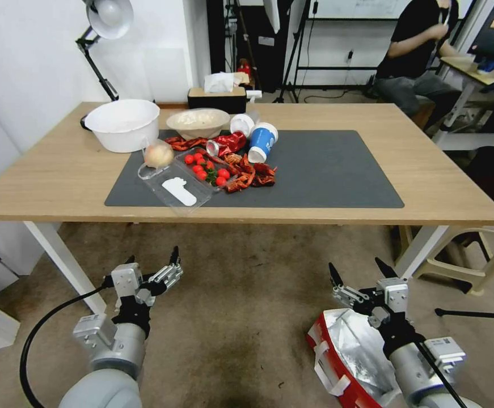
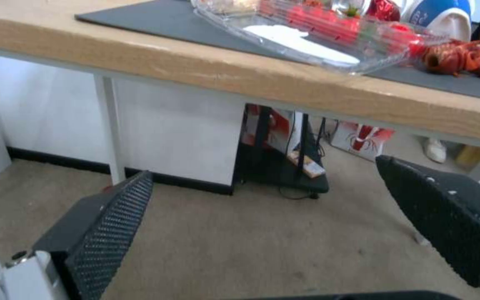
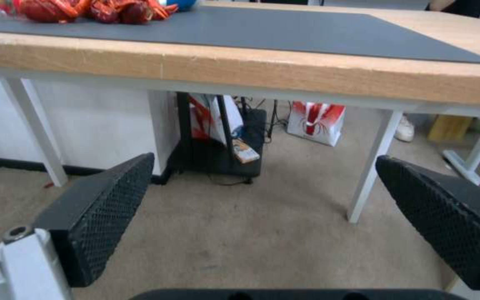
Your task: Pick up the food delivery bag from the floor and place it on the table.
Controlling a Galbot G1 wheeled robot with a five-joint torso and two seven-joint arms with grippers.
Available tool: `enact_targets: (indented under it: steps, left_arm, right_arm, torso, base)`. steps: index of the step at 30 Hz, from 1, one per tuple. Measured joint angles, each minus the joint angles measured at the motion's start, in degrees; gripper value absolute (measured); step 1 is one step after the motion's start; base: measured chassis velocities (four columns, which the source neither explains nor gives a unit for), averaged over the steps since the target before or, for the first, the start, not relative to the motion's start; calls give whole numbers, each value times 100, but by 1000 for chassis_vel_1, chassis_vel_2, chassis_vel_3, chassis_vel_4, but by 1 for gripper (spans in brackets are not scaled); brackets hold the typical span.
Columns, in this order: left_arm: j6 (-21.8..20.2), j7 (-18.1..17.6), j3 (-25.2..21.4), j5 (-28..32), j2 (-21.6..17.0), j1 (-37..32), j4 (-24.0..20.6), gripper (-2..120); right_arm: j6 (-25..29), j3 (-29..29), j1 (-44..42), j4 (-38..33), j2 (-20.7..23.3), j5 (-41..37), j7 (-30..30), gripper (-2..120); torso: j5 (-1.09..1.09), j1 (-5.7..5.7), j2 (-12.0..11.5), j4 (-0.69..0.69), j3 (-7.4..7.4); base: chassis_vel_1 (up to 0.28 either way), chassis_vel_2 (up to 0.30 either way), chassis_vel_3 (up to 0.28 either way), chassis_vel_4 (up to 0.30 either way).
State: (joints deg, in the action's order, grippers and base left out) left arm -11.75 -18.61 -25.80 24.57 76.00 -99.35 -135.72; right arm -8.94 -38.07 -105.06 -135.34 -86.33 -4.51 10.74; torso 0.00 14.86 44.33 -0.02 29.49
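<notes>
**Bag on carpet, both claws empty**

From the head view, the food delivery bag (image 1: 349,357) lies on the floor (image 1: 229,317) at my right, foil mouth up, under the right gripper (image 1: 362,271). That claw is spread wide, empty. Left gripper (image 1: 153,262) hovers apart, also wide. I judge the grasp unstarted: I'd tip the right wrist down and pinch a white strap, then lift clear of the table (image 1: 439,187) edge.

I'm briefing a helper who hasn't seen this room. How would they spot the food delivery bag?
Look at the carpeted floor in front of the long wooden table. The food delivery bag lies there under the right claw. Its red outside, silver foil lining and white strap handles set it apart.
</notes>
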Motion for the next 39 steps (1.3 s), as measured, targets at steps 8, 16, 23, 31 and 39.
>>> enact_targets:
  steps: [8,16,23,31,39]
  left_arm:
    - [2,-1,-2,-2,-3,1,15,100]
    - [2,-1,-7,-13,-13,-6,20,100]
    - [15,-1,-14,-15,-11,-8,37,100]
    - [31,33,-26,-20,-40,14,91,100]
    - [31,72,-55,-19,-143,46,164,100]
  right_arm:
    - [0,8,8,14,-4,4,-22,100]
    - [2,20,11,33,-9,16,-21,100]
    - [5,23,7,58,-7,25,-10,100]
    - [8,2,-12,61,1,29,-6,100]
    - [22,9,-18,95,-2,44,-2,100]
  torso:
    - [0,-84,-207,0,-122]
    - [0,-173,-411,0,-236]
    - [0,-252,-601,0,-349]
    - [0,-324,-798,0,-474]
    - [0,-394,-978,0,-585]
  base:
    - [0,0,0,0]
    - [0,0,0,0]
    - [0,0,0,0]
    - [0,0,0,0]
    - [0,0,0,0]
